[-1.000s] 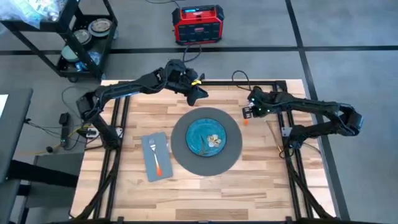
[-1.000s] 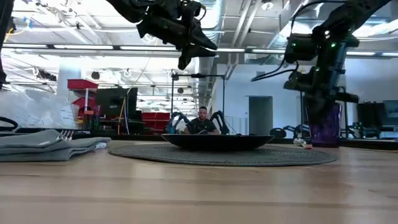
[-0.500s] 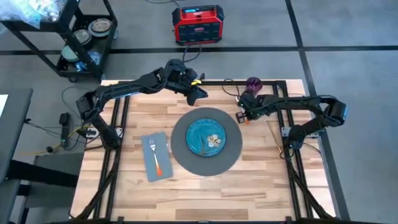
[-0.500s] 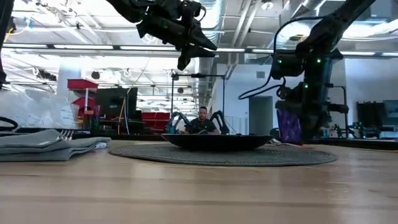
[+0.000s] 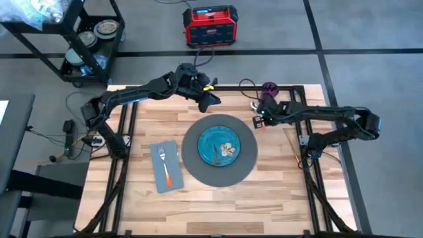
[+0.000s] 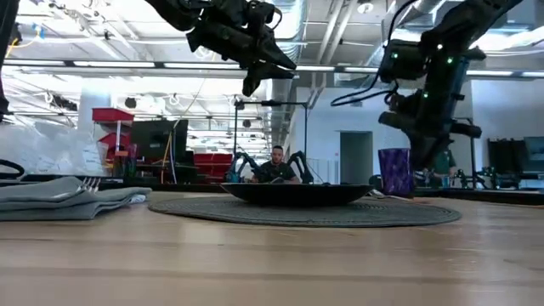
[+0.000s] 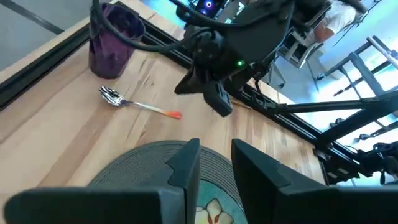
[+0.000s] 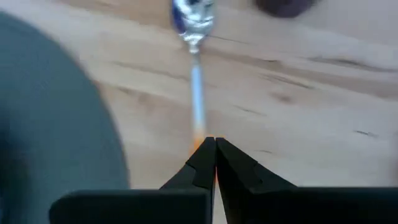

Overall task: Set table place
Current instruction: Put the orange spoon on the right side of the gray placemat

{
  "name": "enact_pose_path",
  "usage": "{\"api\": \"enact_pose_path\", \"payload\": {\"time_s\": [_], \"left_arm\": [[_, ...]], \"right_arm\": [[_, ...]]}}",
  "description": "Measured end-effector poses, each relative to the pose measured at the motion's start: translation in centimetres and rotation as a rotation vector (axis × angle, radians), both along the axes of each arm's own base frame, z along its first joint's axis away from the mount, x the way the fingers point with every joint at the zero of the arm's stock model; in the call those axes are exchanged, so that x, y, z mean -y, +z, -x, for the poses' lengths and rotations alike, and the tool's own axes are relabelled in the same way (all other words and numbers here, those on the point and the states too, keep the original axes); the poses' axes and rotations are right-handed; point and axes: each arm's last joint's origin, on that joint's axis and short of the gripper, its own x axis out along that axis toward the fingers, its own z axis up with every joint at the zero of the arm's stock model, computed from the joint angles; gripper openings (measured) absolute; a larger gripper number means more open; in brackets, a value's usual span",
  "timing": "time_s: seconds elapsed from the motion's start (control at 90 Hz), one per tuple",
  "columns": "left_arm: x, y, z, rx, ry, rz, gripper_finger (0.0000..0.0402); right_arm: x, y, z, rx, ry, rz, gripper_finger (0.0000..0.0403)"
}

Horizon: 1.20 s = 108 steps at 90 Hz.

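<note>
My right gripper [image 8: 214, 144] hangs over the spoon [image 7: 138, 105], fingers pressed together w/ nothing between them. Tips sit right above the orange end of the handle, prob. lined up along the shaft for a pick. Spoon lies flat on the table [image 5: 277, 185], bowl pointing toward the purple cup [image 5: 269, 88], which stands upright near the far edge. Mat [image 5: 220, 149] w/ the plate [image 5: 219, 145] on it is mid-table; napkin [image 5: 166, 166] lies beside the mat, fork [image 5: 164, 164] on top of it, so spoon looks like the piece left to set.

My left gripper [image 7: 214, 155] waits above the mat's far side, fingers apart, empty.

In the high view my right arm covers most of the spoon. In the low view part of it shows just right of the plate rim.
</note>
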Motion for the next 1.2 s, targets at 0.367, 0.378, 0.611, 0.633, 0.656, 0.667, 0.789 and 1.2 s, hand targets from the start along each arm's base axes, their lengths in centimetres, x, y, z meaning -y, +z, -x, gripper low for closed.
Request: {"api": "enact_pose_path", "payload": {"time_s": [0.367,0.378,0.611,0.633,0.656,0.667,0.789,1.2], "left_arm": [[0.1,-0.2,0.1,-0.021,0.008,0.025,0.0075],[0.1,-0.2,0.1,-0.022,0.008,0.026,0.0075],[0.1,-0.2,0.1,-0.027,0.007,0.027,0.0075],[0.1,-0.2,0.1,-0.027,0.007,0.027,0.0075],[0.1,-0.2,0.1,-0.027,0.007,0.027,0.0075],[0.1,-0.2,0.1,-0.027,0.007,0.027,0.0075],[0.1,-0.2,0.1,-0.028,0.006,0.027,0.0075],[0.1,-0.2,0.1,-0.028,0.006,0.027,0.0075]], "right_arm": [[0.8,-0.7,-1.1,0.049,0.149,0.022,0.0040],[0.8,-0.7,-1.1,0.049,0.150,0.020,0.0044],[0.7,-0.8,-1.3,0.085,0.150,0.004,0.0144],[0.7,-0.9,-1.3,0.092,0.144,0.002,0.0154],[0.6,-1.0,-1.3,0.094,0.135,-0.004,0.0164],[0.6,-1.1,-1.2,0.093,0.130,-0.007,0.0169],[0.5,-2.1,-0.6,0.101,0.072,-0.026,0.0207],[0.8,-3.9,-0.3,0.131,0.017,-0.035,0.0193]]}}
